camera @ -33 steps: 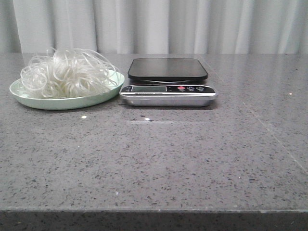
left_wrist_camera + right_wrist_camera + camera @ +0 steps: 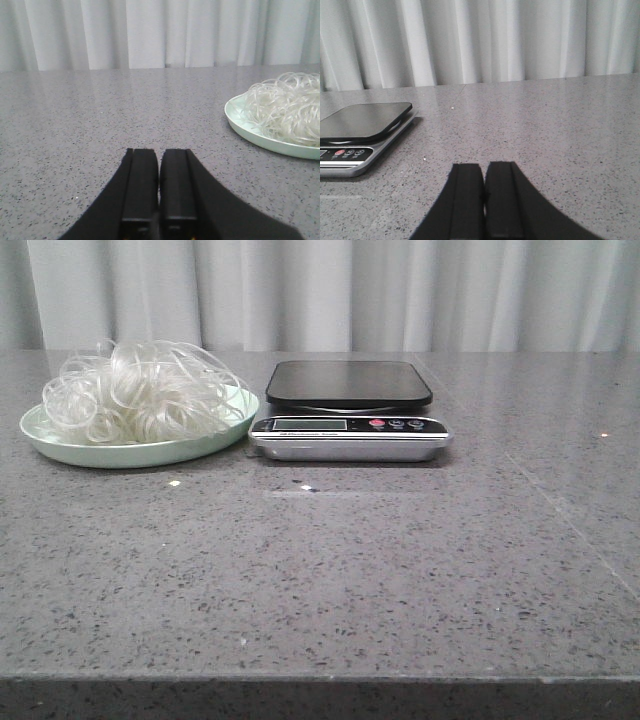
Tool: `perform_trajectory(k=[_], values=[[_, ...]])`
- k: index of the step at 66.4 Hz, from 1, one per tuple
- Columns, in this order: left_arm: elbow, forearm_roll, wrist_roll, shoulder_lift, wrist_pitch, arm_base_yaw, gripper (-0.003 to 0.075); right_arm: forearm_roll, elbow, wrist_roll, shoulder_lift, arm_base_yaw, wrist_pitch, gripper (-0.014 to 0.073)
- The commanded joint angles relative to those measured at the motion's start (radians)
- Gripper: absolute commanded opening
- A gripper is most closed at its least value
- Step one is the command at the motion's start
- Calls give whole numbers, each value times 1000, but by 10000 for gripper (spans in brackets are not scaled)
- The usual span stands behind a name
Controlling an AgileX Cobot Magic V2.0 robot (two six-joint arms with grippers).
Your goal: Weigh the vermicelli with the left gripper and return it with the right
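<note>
Table [image 2: 330, 570], grey speckled stone with a glossy finish, fills the front view; its near edge falls into shadow at 6 o'clock. Curtain [image 2: 330, 290], pale and pleated, closes off the back. Neither arm appears in the front view. Scale [image 2: 349, 418] sits at about 12 o'clock from table centre: rounded black platform, silver base, a display whose reading is too small to make out, one red button and two dark ones. Plate [image 2: 60, 448], pale green and shallow, lies at 9 o'clock from the scale, rim just beside the base; contact cannot be determined. Vermicelli [image 2: 140, 390] is heaped on the plate, a loose clump of thin translucent white loops rising above the rim. Left gripper [image 2: 159, 185] is clenched, black flat fingers pressed together, holding nothing, over bare table well apart from the plate. Right gripper [image 2: 484, 200] is likewise clenched and empty; the scale's left side is cut off in that view.
</note>
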Motion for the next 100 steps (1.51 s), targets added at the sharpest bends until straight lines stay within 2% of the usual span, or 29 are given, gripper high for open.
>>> perform_trajectory(k=[1, 28, 32, 40, 45, 54, 55, 63, 71, 88, 96, 100], values=[[7, 1, -8, -20, -76, -4, 134, -1, -8, -7, -15, 2, -88, 159], [7, 1, -8, -20, -83, -4, 134, -1, -8, -7, -15, 3, -88, 159], [7, 1, -8, -20, -134, -4, 134, -1, -8, -7, -15, 3, -88, 159], [-2, 1, -8, -20, -353, -4, 134, -1, -8, -7, -15, 3, -88, 159], [-48, -1, -8, -20, -397, -4, 134, -1, -8, -7, -15, 3, -88, 159], [-190, -7, -8, 12, -265, -4, 134, -1, -8, -7, -15, 3, -88, 159], [-227, -8, -8, 28, -215, -4, 134, -1, -8, -7, -15, 3, -88, 159], [-372, -41, -8, 113, -74, -4, 134, -1, -8, -7, -15, 3, -88, 159], [-446, -108, -8, 196, 44, -4, 134, -1, -8, -7, -15, 3, -88, 159], [-419, -147, -8, 285, 59, -9, 134, -1, -8, -7, -15, 3, -88, 159], [-437, -141, 0, 310, 61, -65, 144, -1, -8, -7, -15, 3, -88, 159], [-457, -139, 0, 337, 78, -100, 181, -1, -8, -7, -15, 3, -88, 159]])
